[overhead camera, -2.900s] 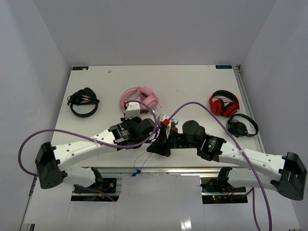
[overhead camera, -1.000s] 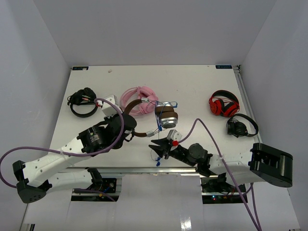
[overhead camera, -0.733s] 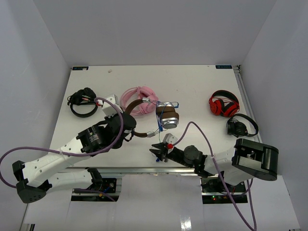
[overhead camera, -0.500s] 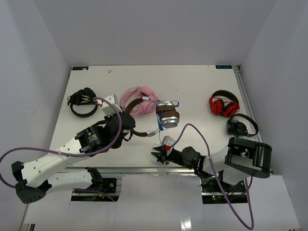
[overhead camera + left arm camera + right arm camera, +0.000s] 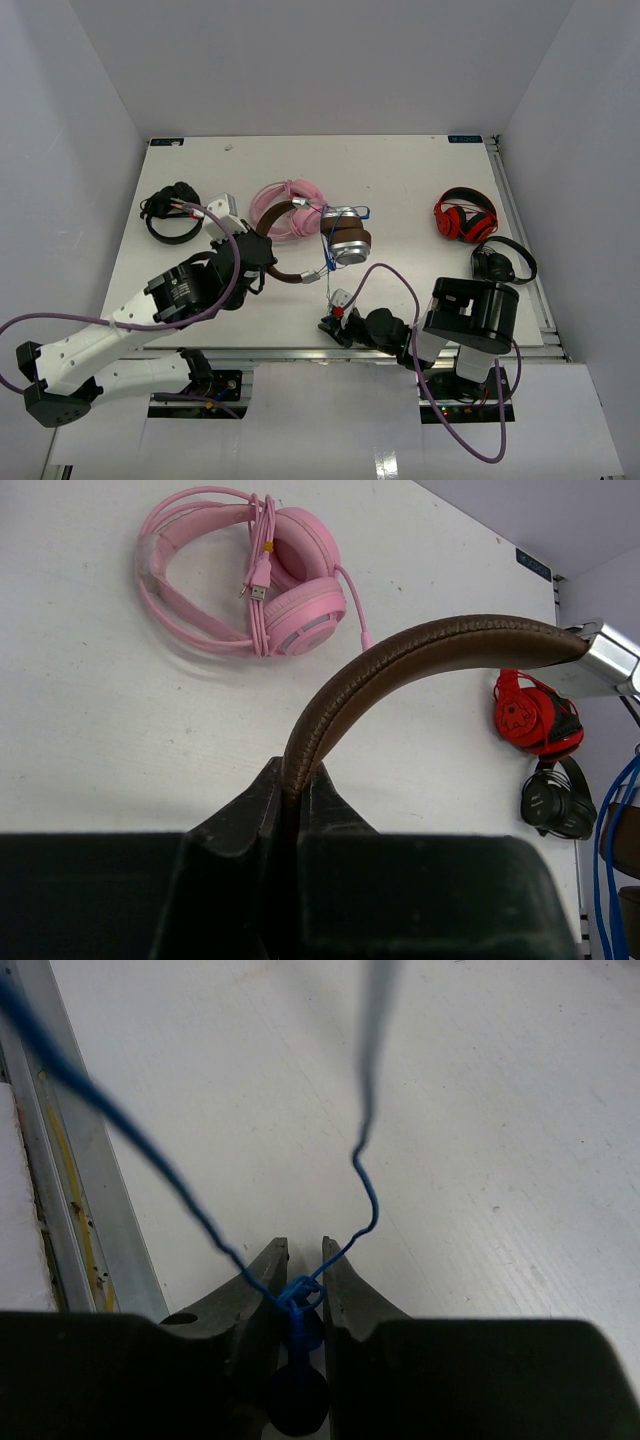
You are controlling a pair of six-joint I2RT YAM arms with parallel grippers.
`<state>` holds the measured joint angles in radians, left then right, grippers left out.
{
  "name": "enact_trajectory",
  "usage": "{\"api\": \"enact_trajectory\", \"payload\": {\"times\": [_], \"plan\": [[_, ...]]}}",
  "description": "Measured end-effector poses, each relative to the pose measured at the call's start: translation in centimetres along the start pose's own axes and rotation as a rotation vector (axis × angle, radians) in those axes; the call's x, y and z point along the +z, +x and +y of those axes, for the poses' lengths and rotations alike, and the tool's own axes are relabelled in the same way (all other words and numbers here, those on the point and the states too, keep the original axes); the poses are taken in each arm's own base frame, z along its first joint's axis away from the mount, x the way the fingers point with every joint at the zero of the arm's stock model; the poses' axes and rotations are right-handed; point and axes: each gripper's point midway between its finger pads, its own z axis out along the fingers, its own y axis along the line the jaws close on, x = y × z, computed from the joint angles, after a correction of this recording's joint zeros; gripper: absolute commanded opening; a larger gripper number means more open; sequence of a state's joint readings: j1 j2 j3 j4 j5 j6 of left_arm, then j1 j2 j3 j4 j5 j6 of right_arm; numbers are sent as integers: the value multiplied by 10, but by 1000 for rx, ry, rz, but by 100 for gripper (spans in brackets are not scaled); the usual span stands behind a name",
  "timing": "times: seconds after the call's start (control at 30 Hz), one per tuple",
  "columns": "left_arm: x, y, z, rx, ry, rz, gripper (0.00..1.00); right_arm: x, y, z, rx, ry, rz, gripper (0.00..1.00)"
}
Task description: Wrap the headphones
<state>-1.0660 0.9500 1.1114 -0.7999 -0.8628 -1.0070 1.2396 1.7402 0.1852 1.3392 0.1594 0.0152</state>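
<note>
While the right arm folds back onto its base, the right claw [image 5: 328, 326] has slid to 6 o'clock, close to the front edge of the desk [image 5: 420, 170]. It's pinched almost closed on the blue knot of the cord [image 5: 369, 1070] and drawing it out. Left claw [image 5: 297, 780] stays clamped tight on the brown headband [image 5: 430, 645], keeping the headphones [image 5: 346, 243] at 3 o'clock of the pink headphones [image 5: 290, 205]. Looks like slack being taken up, ready for the next loop.
</note>
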Motion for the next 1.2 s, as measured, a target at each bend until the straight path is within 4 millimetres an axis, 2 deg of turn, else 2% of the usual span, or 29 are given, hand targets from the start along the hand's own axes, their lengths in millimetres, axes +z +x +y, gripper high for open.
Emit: {"api": "enact_trajectory", "payload": {"times": [0.1,0.17,0.43,0.5,0.63,0.83,0.9,0.93,1.1,1.2], "plan": [[-5,-5,0,-12,18,-2,0,0,0,-1,7,5,-1,8],[-9,-8,0,-13,38,-1,0,-1,0,-2,10,11,0,8],[-39,-13,-3,36,237,44,0,-28,-2,-24,19,97,-20,8],[-49,-14,-2,54,299,57,0,-32,-7,-29,24,115,-40,8],[-67,-13,-4,122,416,81,0,-34,-31,-34,34,128,-117,8],[-81,15,-27,307,590,204,0,-50,-90,-53,58,181,-308,8],[-80,27,-30,374,615,241,0,-57,-103,-60,59,194,-337,8],[-78,32,-29,410,615,252,0,-64,-115,-66,61,207,-370,8],[-65,51,-19,542,582,292,0,-102,-223,-94,64,287,-578,8],[-55,62,-12,616,552,309,0,-117,-260,-104,60,316,-595,8]]}}
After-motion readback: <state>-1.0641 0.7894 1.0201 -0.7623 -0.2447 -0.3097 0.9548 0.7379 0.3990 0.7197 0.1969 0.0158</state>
